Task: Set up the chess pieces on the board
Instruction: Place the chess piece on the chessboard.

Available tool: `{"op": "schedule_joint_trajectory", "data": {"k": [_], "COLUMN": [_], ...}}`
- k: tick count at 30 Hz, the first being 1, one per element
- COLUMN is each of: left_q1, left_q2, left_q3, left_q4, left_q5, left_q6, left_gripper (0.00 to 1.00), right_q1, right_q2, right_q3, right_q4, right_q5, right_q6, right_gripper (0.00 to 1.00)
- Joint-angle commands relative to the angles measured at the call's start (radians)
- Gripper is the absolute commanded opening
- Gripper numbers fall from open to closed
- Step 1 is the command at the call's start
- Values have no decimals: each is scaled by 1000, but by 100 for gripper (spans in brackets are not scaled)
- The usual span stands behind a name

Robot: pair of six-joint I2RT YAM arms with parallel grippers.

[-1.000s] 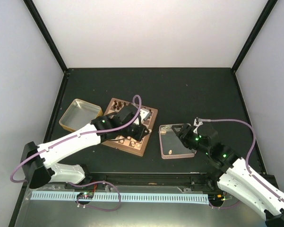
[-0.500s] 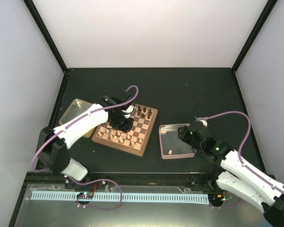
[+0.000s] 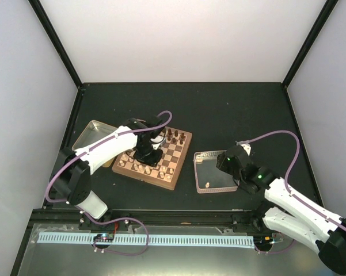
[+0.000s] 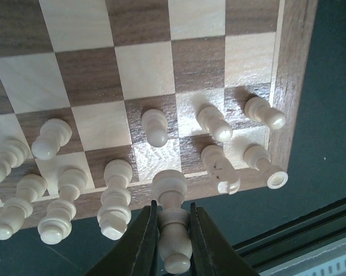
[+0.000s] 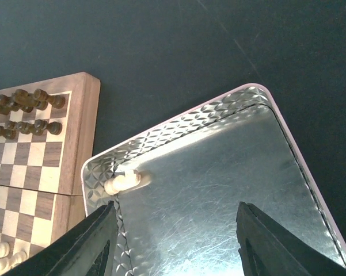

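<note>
The left claw point(image 3: 150, 150) hangs over the board point(image 3: 174, 160), at the side of the board facing 7 o'clock in the overhead view. Its jaws are pinched almost together on one pale piece point(image 4: 170, 187), gripping it by the slim middle. The piece's wide end points down at the outermost row of squares; whether it touches the wood cannot be told. The other pale chess pieces point(image 4: 155, 127) stand in two rows along that same edge of the board, to 3 and 9 o'clock of the held one in the left wrist view. The dark pieces point(image 3: 174, 137) fill the opposite side of the board, toward 1 o'clock.

The board lies skewed on the dark tabletop point(image 3: 230, 109). A yellow-rimmed tin point(image 3: 91, 135) lies just beside it at 9 o'clock, and a clear tray point(image 3: 202, 190) at 3 o'clock, near but apart.

The right claw point(image 5: 175, 244) hovers above the tray with its jaws spread wide and nothing between them. A lone pale piece point(image 5: 122, 181) lies on its side in the tray, against the textured rim at the corner toward 11 o'clock in the overhead view, clear of both fingers point(image 5: 98, 241).
</note>
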Motion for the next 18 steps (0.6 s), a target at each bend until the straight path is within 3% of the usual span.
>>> {"op": "schedule_joint_trajectory", "data": {"k": [1,18], "left_q1": [-1,-26], "left_q2": [4,65], "left_q3": [-15,-60], "left_q4": [-22,21], "left_q5": [24,32], "left_q6": [16,28], "left_gripper": [2,3], "right_q1": [0,1], "right_q2": [21,50], "right_q3": [26,24], "right_q4": [11,11], "right_q5": [38,20], "right_q6": [-10,2], "right_gripper": [57,57]}}
